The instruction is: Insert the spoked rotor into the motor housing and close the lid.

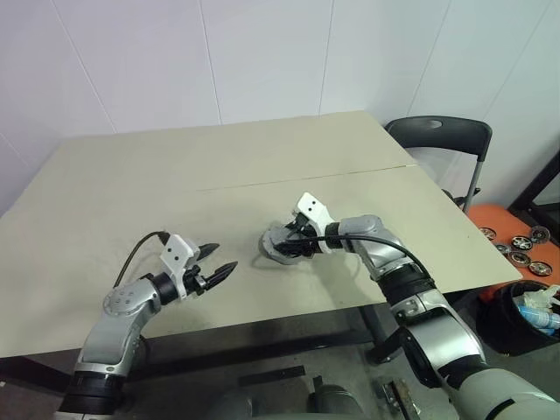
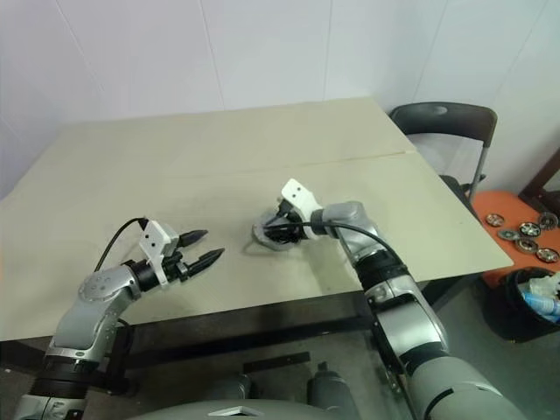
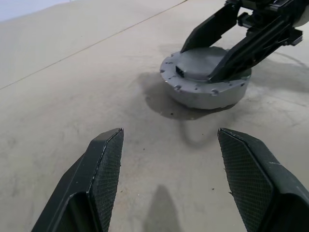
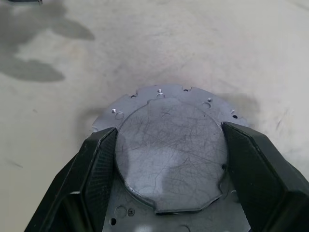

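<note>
The right end effector [image 4: 164,159] is clamping the raised grey lid [image 4: 169,154] on the motor housing [image 3: 205,79], sitting at the tabletop's [image 1: 175,175] centre. The left end effector [image 3: 178,179] is hovering released at eight o'clock. A skewed lid could be jamming rather than seating.

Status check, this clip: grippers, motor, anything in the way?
Left gripper open, empty, hovering over table. Right gripper shut on lid, lid seated on housing. Nothing in the way.

The motor housing [image 3: 207,82] has its inside hidden by the lid [image 4: 169,150].
</note>
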